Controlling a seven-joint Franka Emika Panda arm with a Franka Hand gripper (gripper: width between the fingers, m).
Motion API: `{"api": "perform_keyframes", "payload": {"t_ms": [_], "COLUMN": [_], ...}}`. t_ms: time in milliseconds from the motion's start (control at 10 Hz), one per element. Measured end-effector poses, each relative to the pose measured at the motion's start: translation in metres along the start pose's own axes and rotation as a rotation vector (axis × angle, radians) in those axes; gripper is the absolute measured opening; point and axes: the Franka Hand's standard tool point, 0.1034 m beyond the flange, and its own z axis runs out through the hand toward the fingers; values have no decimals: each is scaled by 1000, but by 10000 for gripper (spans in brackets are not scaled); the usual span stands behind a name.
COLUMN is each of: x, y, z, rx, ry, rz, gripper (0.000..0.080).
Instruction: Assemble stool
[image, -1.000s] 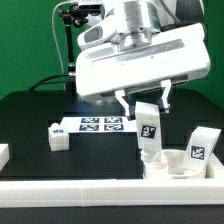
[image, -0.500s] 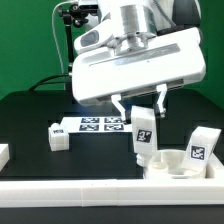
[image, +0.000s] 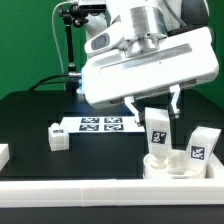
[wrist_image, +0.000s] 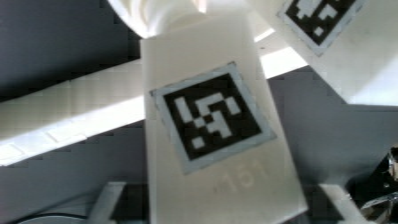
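Note:
My gripper (image: 153, 101) is shut on a white stool leg (image: 157, 131) with a black-and-white tag and holds it upright over the round seat (image: 176, 166) at the exterior view's lower right. The leg's lower end is at the seat's rim. In the wrist view the held leg (wrist_image: 210, 115) fills the middle between my fingers (wrist_image: 111, 200). A second leg (image: 201, 144) stands on the seat's right side. A third leg (image: 57, 137) lies on the table at the exterior view's left.
The marker board (image: 100, 125) lies flat behind the seat. A long white rail (image: 90, 196) runs along the front edge, with a white block (image: 4, 154) at the far left. A black camera stand (image: 70, 45) rises at the back.
My gripper has moved only slightly to the exterior view's right with the leg, which was already at the seat's left edge.

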Motion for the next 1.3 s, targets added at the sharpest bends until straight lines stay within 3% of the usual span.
{"api": "perform_keyframes", "payload": {"t_ms": [600, 1300], "x": [3, -9], "y": [-1, 1], "z": [4, 9], "rx": [3, 1], "ry": [1, 0], "rz": [2, -4], "gripper": [330, 330]}}
